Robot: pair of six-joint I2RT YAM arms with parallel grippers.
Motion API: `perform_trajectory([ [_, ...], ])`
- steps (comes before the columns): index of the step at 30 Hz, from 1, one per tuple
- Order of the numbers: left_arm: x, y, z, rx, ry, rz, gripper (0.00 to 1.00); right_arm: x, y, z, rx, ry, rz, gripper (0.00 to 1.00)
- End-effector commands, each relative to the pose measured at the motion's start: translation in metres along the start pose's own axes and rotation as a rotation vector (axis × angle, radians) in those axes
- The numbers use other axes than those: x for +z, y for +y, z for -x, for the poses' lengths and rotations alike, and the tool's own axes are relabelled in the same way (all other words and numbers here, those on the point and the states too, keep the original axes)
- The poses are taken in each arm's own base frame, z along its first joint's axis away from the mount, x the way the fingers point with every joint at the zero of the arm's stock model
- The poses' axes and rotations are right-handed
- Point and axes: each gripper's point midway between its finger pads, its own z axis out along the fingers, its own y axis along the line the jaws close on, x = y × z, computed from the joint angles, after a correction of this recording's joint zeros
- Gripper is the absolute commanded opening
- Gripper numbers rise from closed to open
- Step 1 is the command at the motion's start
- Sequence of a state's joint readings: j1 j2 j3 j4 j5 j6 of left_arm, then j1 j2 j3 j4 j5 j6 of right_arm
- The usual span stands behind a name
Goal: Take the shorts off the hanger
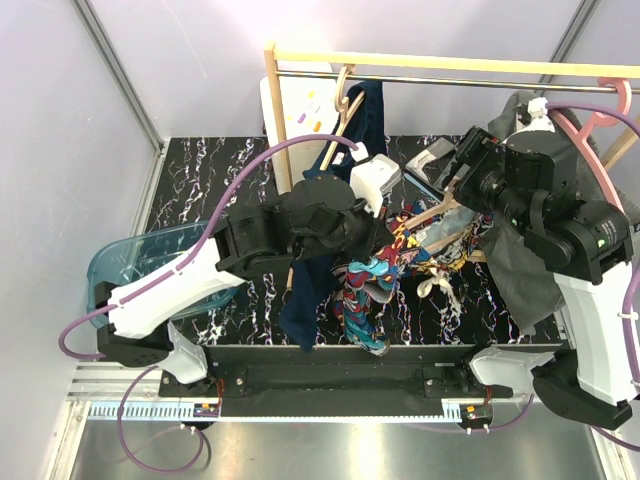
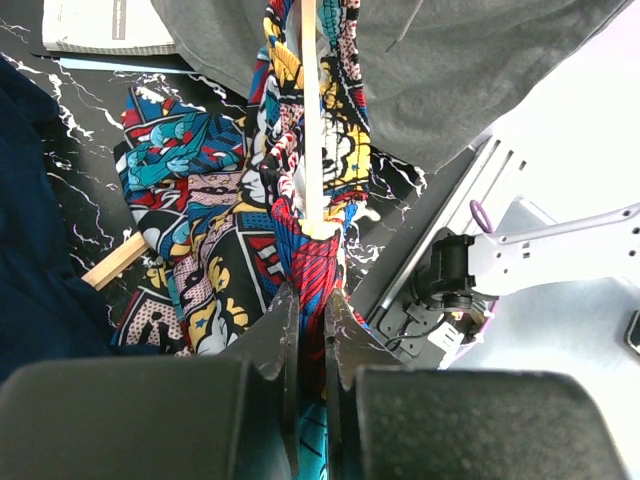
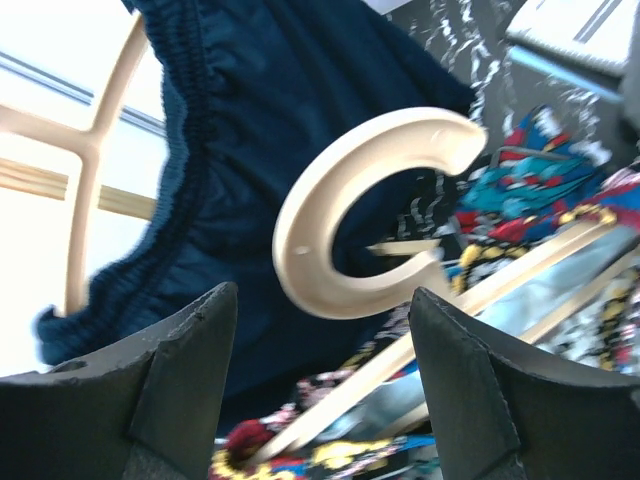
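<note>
The cartoon-print shorts [image 1: 375, 280] are held up bunched above the table's middle, draped over a wooden hanger [image 2: 312, 120] that is off the rail. My left gripper [image 2: 312, 295] is shut on a red fold of these shorts just below the hanger's bar. The hanger's pale hook [image 3: 370, 210] sits in front of my right gripper [image 3: 322, 295], which is open and touches nothing. The navy shorts [image 1: 365, 120] hang from another wooden hanger on the rail and reach down to the table's front. The dark grey shorts [image 1: 535, 260] hang at the right on a pink hanger [image 1: 600, 130].
A wooden rack [image 1: 450, 62] with a metal rail spans the back of the black marble table [image 1: 200, 170]. A blue plastic tub [image 1: 130, 265] stands at the left edge. A white sheet [image 1: 300, 105] leans at the back, and a grey packet [image 1: 430, 160] lies near it.
</note>
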State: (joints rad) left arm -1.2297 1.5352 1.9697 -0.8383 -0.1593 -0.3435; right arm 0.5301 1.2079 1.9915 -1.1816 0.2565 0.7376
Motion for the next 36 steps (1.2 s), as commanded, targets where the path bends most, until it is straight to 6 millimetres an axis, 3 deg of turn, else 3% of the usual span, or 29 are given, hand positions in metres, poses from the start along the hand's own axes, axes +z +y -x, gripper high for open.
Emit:
perform_trajectory([
  [1, -0.030, -0.014, 0.040, -0.046, -0.137, -0.085, 0.00, -0.001, -0.006, 0.008, -0.197, -0.040, 0.002, 0.77],
  [6, -0.033, -0.019, 0.040, -0.051, -0.132, -0.112, 0.00, 0.005, 0.008, 0.016, -0.318, -0.108, 0.102, 0.76],
  [17, -0.035, -0.021, 0.038, -0.073, -0.110, -0.143, 0.00, -0.010, 0.027, 0.037, -0.465, -0.259, 0.236, 0.72],
  [21, -0.037, -0.023, 0.043, -0.076, -0.119, -0.161, 0.00, -0.005, 0.035, 0.025, -0.454, -0.221, 0.294, 0.68],
  [26, -0.039, -0.025, 0.052, -0.084, -0.142, -0.177, 0.00, 0.008, 0.032, 0.013, -0.432, -0.210, 0.306, 0.67],
  [34, -0.041, -0.031, 0.054, -0.099, -0.143, -0.220, 0.00, 0.014, 0.024, 0.020, -0.429, -0.271, 0.267, 0.64],
  [36, -0.041, -0.031, 0.053, -0.099, -0.141, -0.220, 0.00, 0.016, 0.024, 0.020, -0.427, -0.270, 0.262, 0.55],
])
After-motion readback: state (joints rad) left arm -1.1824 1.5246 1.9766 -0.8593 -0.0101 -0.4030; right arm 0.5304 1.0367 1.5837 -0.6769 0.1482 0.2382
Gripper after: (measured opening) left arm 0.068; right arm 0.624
